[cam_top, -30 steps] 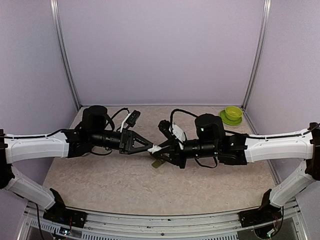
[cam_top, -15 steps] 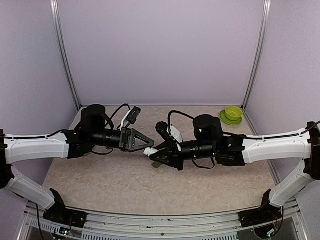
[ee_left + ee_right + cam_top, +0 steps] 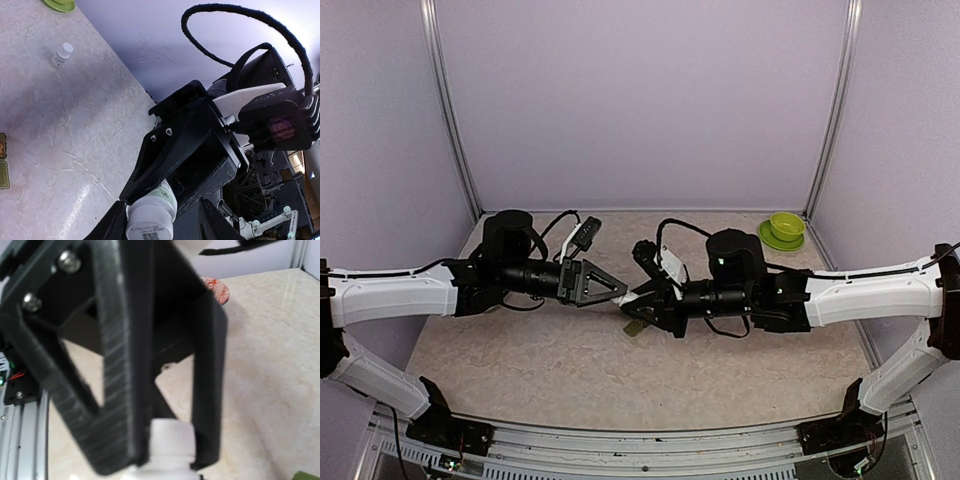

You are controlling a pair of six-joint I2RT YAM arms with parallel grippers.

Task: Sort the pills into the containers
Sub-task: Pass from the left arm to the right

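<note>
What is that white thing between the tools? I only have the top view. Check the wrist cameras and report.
Observer: A white pill bottle, label visible, gripped by the right tool.
Operator: Report the left tool.
Observer: The left tool stands open around the bottle, a gap on one side.
Operator: List whatever else you see.
Observer: A second small white bottle stands upright near the lime-green saucer.
</note>
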